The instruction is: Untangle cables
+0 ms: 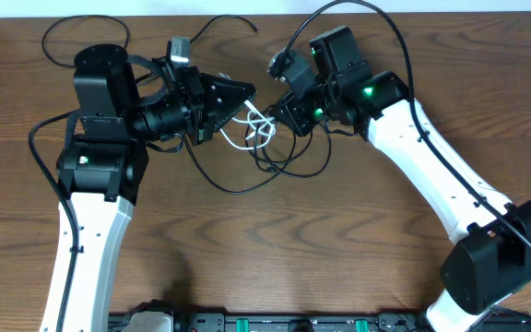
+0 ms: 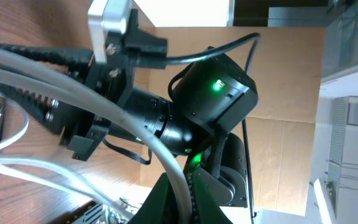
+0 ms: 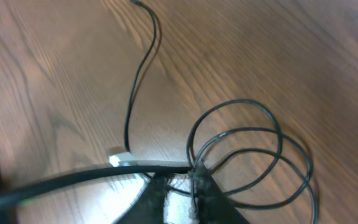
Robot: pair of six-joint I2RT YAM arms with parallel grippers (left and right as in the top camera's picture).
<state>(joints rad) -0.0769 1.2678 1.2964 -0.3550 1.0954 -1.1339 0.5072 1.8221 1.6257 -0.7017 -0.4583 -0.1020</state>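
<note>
A tangle of cables lies between the two grippers at the middle of the wooden table. My left gripper (image 1: 245,92) (image 2: 188,177) points right and is shut on the white cable (image 1: 258,130) (image 2: 157,149), which runs between its fingers. My right gripper (image 1: 279,117) (image 3: 185,179) reaches in from the right; its jaws stand nearly together on a strand of black cable at the knot. Loops of black cable (image 1: 289,171) (image 3: 272,134) spread out below it on the table. Another black cable (image 3: 138,62) trails away to a free end. A small white plug (image 3: 118,157) lies by the right fingers.
A thin black cord (image 1: 224,22) runs toward the back edge of the table (image 1: 487,37). The left arm (image 1: 100,184) fills the left side and the right arm (image 1: 441,175) crosses the right side. Thick robot wires arc over both arms.
</note>
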